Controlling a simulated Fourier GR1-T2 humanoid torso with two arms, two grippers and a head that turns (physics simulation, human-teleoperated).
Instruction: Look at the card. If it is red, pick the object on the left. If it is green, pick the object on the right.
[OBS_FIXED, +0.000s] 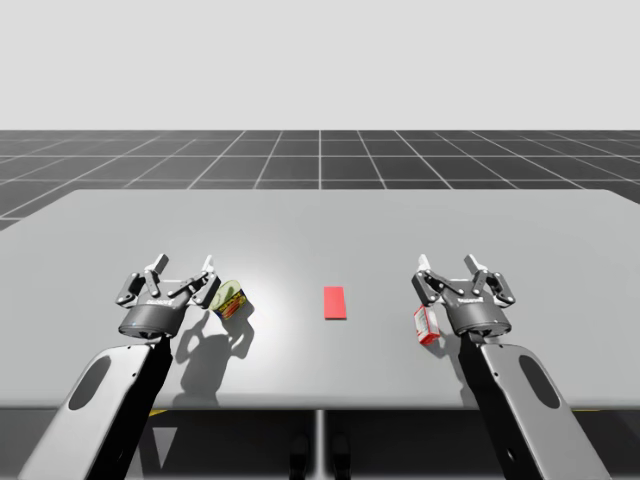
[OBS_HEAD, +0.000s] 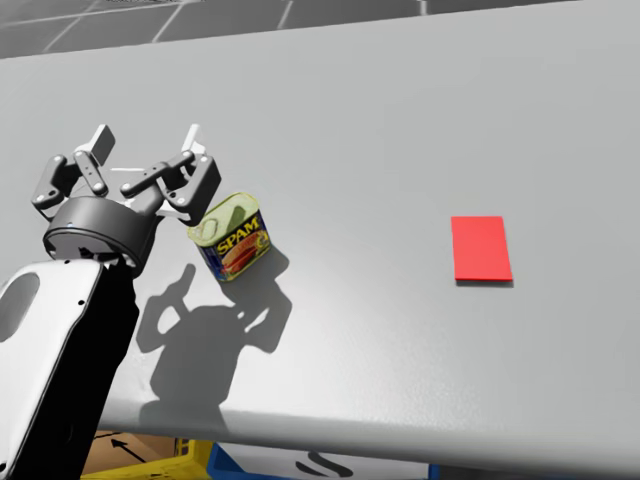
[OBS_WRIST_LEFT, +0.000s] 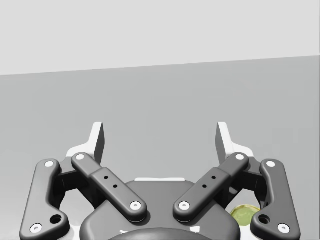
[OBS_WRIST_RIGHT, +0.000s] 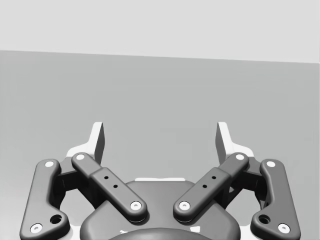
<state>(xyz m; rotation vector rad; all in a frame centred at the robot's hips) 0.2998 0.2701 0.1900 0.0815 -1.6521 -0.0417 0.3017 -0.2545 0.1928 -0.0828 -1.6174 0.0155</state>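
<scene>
Two objects are seen flanking the red card at mid-frame of the high view; the blue rectangular can, left of it on the tabletop, is thus to be picked; it is judged rigid, weighty and slick, best gripped across its flat sides; the left gripper is spread just beside it; the right gripper is likewise spread.

Bright, even light from above, far left. Pale glare patch on tabletop mid-left, high view. Dark shadow of left pincer falls toward near edge; thin shadows by can & card.
</scene>
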